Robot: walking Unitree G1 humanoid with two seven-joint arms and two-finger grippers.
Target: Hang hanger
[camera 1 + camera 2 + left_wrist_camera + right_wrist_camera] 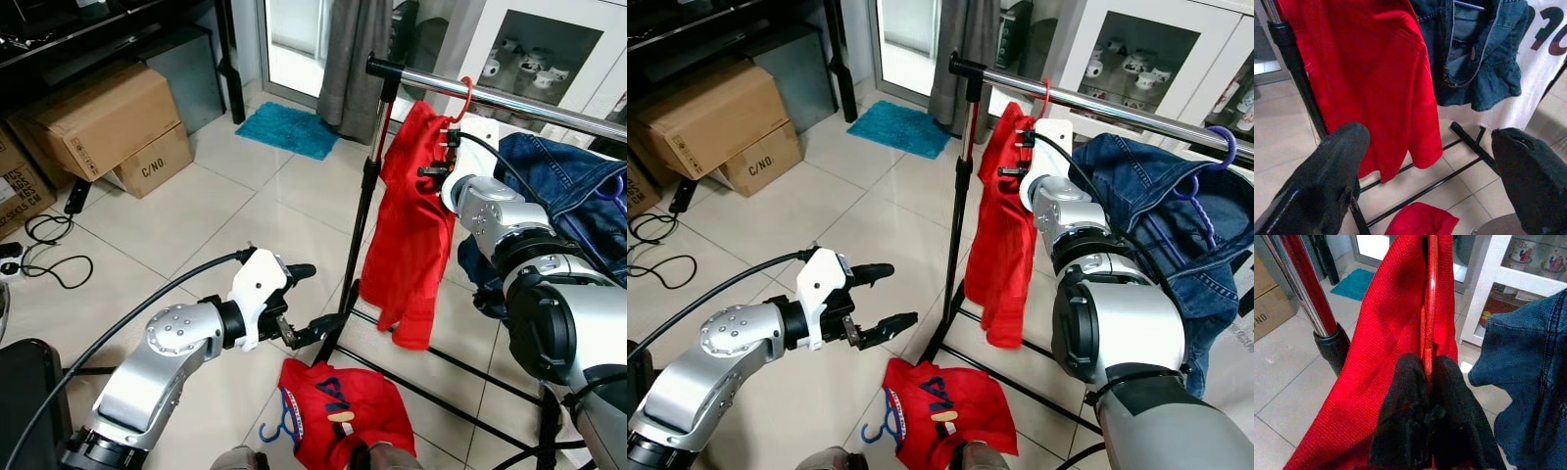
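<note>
Now, your right gripper (pixel 1426 377): black fingers pinched on the thin red hanger (pixel 1429 308), its hook over the chrome rail (pixel 509 95).
Left gripper (pixel 306 302): jaws wide, below that rail.
Shirt (pixel 411 225): red knit.

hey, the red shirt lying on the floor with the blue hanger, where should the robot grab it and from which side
Judging by its pose, grip the blue hanger at its hook, which sticks out past the collar of the red shirt on the floor toward the robot's left. Come from above with the open left gripper, the nearer one.
</note>
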